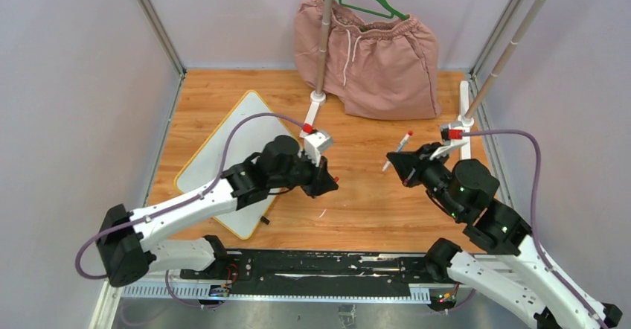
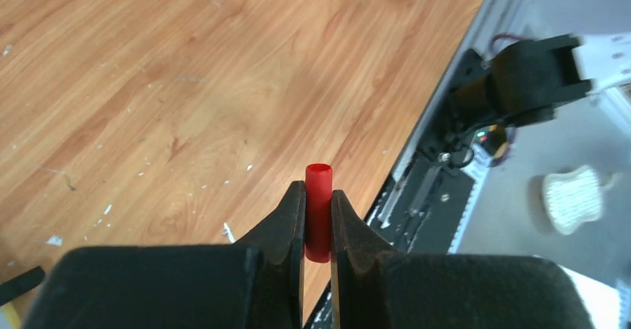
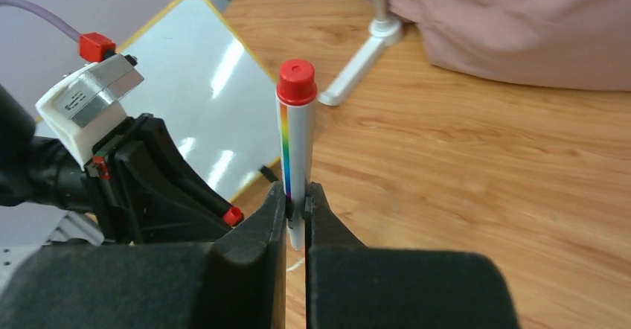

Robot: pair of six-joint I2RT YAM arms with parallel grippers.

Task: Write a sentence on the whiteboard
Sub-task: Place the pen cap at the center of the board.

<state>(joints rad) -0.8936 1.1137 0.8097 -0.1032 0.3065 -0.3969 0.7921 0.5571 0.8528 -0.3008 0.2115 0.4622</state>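
whiteboard: the whiteboard (image 1: 201, 158) lies flat on the left half of the table (image 1: 372, 210), turned at an angle, with part of it under the left arm (image 1: 193, 199). the right wrist view shows it (image 3: 193, 61) beyond the left gripper.
sentence: no lettering shows; the part of the board in view is blank.
marker: the marker (image 1: 399, 149) has a white barrel with a rainbow stripe and is well apart from the board, right of centre. its red end (image 3: 296, 150) points away from the fingers, and the other end is too small to read.
right gripper: the right gripper (image 3: 298, 195) is clenched on the marker's barrel.
cap: the cap (image 2: 318, 210) is a small red open-ended tube, off the marker.
left gripper: the left gripper (image 1: 327, 184) is pinched on the cap over bare wood, just beside the board's right edge.
step in hand: uncapping looks done, and writing has not begun.
next move: the right arm (image 1: 506, 228) likely has to carry the marker across to the board and turn the writing end down. the left arm lies over part of the surface and probably should draw aside first.
background: pink shorts (image 1: 379, 61) hang on a green hanger (image 1: 372, 1) at the back.
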